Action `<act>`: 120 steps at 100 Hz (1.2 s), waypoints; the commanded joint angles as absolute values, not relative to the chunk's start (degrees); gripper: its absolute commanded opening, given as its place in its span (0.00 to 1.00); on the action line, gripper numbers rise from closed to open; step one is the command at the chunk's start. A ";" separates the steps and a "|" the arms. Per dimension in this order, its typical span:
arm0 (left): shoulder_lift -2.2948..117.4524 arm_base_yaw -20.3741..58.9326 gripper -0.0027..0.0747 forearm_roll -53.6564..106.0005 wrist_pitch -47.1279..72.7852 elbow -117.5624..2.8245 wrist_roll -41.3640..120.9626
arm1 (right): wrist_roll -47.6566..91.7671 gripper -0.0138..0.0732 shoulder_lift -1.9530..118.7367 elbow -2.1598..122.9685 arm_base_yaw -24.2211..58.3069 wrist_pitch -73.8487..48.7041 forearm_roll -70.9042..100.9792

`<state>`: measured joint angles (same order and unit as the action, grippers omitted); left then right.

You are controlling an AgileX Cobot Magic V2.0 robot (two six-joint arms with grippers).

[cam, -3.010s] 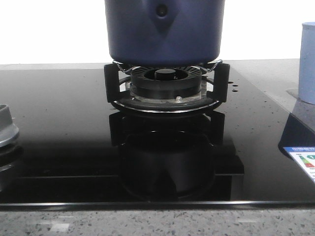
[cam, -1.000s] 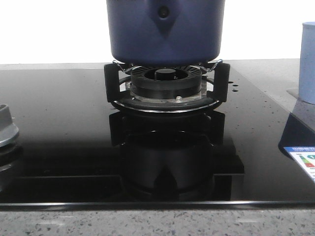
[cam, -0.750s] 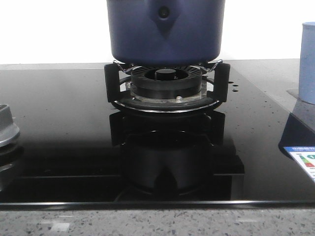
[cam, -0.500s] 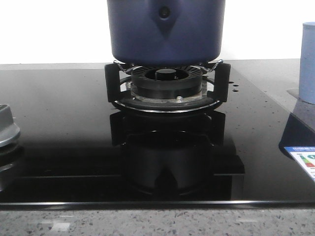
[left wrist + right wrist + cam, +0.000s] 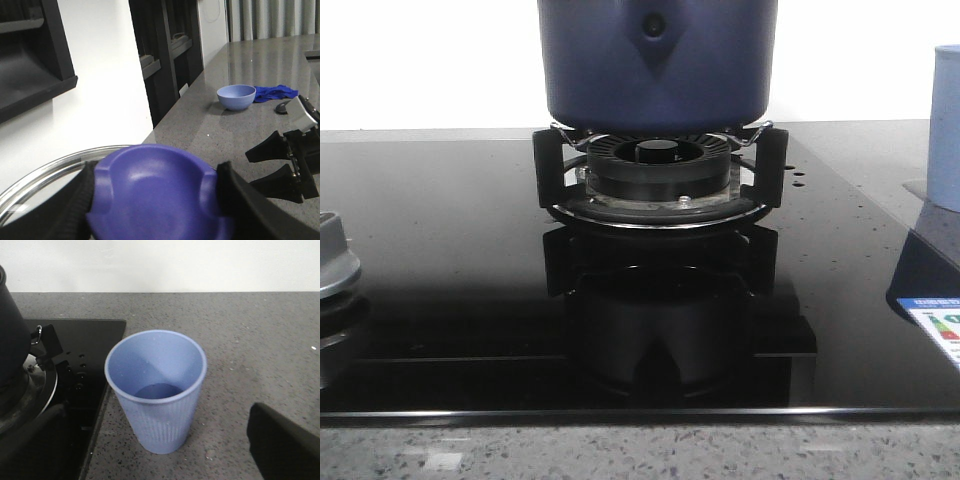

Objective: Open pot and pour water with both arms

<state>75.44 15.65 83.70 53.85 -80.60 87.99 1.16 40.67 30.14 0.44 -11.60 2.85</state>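
The pot (image 5: 658, 62) sits on the burner grate (image 5: 658, 178), its top cut off. The left pincer (image 5: 157, 200) is clamped on the blue lid knob (image 5: 155, 192), the glass lid (image 5: 45, 172) mostly hidden. The right pincer (image 5: 160, 440) stands open just before the pale blue cup (image 5: 156, 387) on the tabletop (image 5: 260, 340).

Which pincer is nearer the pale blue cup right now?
Right. The right pincer stands open just before the cup, not touching. The left pincer is shut on the lid knob, no cup in its view.
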 commanded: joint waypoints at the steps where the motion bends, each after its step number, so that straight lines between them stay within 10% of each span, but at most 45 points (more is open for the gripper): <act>1: 73.45 15.51 0.40 88.26 53.20 -82.40 87.02 | 1.50 0.91 41.70 28.87 1.43 -1.21 1.71; 120: 73.45 15.51 0.40 88.00 54.73 -82.40 86.58 | 1.39 0.89 75.78 21.41 2.50 51.64 4.16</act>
<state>75.44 15.65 82.73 54.69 -80.60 87.22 1.26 74.99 20.16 2.57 43.67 2.93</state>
